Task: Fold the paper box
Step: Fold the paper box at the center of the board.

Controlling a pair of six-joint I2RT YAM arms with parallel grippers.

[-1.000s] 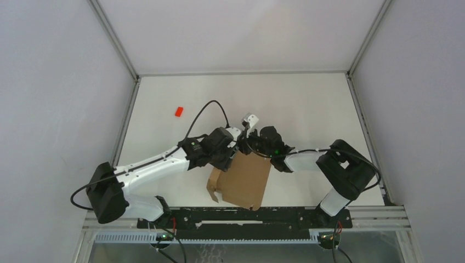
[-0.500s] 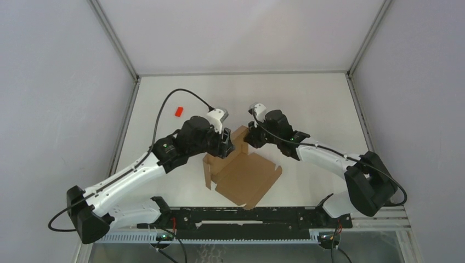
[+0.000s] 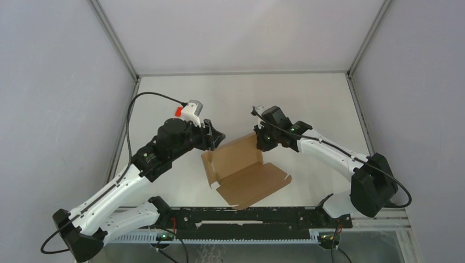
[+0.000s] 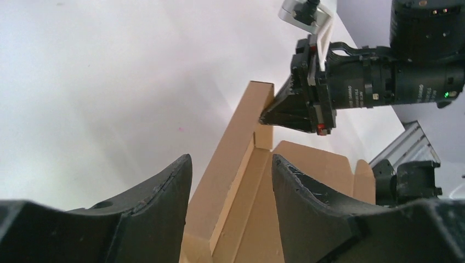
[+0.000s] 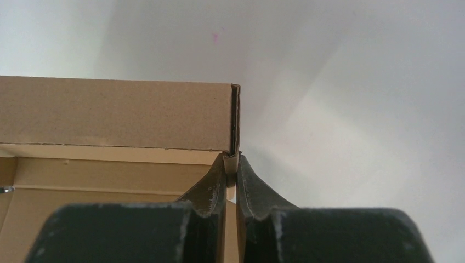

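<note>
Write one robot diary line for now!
paper box: far wall up | right tool: shut on corner flap | left tool: open, near far wall

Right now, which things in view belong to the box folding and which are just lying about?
Belongs to the job: paper box; right tool, pinching a wall of the box; left tool, open beside the box.
Lying about: small red block, apart from the box.
</note>
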